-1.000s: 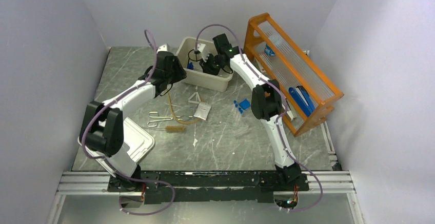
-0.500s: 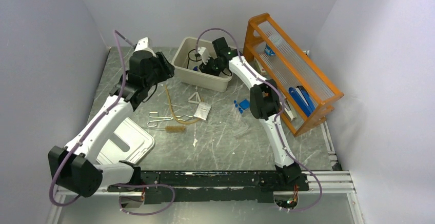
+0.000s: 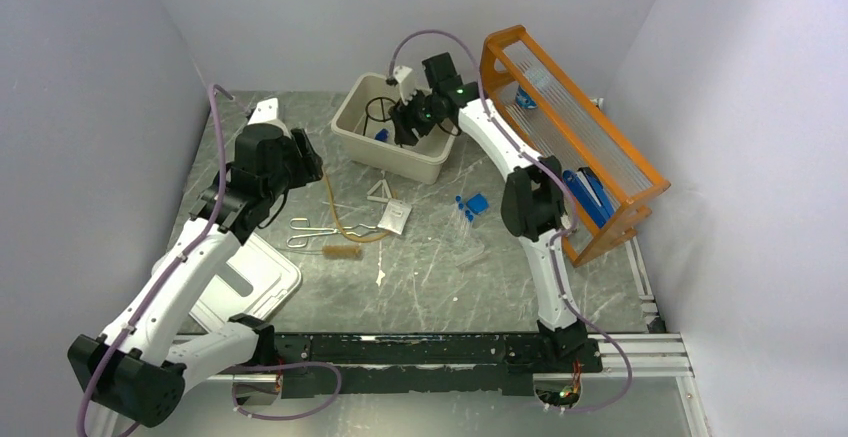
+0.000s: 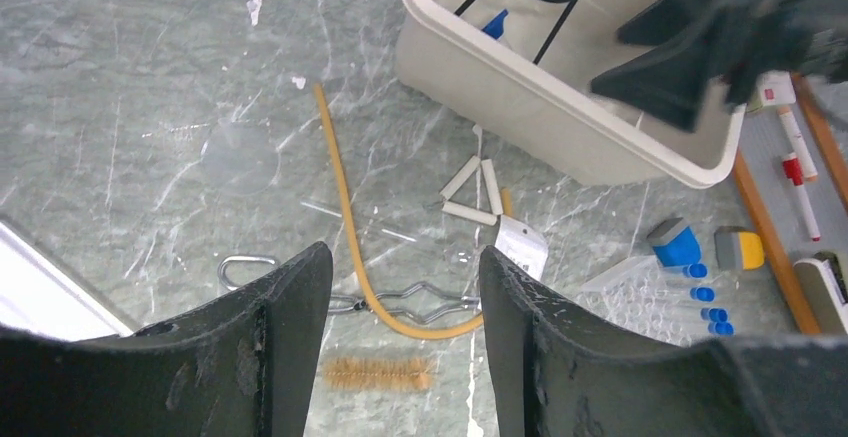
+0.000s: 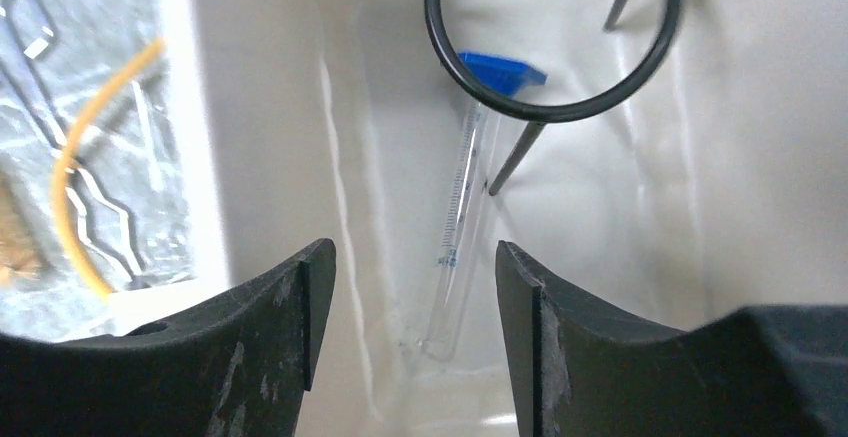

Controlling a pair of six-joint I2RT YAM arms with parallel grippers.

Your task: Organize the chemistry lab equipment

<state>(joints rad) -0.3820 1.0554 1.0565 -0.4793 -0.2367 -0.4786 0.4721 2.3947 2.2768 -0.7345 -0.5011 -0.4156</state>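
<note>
My right gripper (image 5: 412, 257) hangs open over the beige tub (image 3: 432, 165), with nothing between its fingers. Below it in the tub lie a blue-capped tube (image 5: 462, 192) and the black tripod ring (image 5: 550, 114). My left gripper (image 4: 405, 257) is open too, up above the table left of the tub. Under it lie the tan rubber tube (image 4: 348, 222), the metal tongs (image 4: 405, 305) and the brown brush (image 4: 380, 372). Further right are the white triangle (image 4: 470, 195), the white packet (image 4: 521, 245) and more blue-capped tubes (image 4: 700, 292). From above, the left gripper (image 3: 303, 164) is apart from all of them.
The orange wooden rack (image 3: 600, 172) stands along the right side, close behind the right arm. The white lid (image 3: 262, 279) lies at the near left under the left arm. A small blue block (image 3: 477, 202) sits by the loose tubes. Walls close in the left, back and right.
My right gripper has opened and risen out of the tub. My left arm has swung back to the left, away from the tub, its jaws a little wider.
</note>
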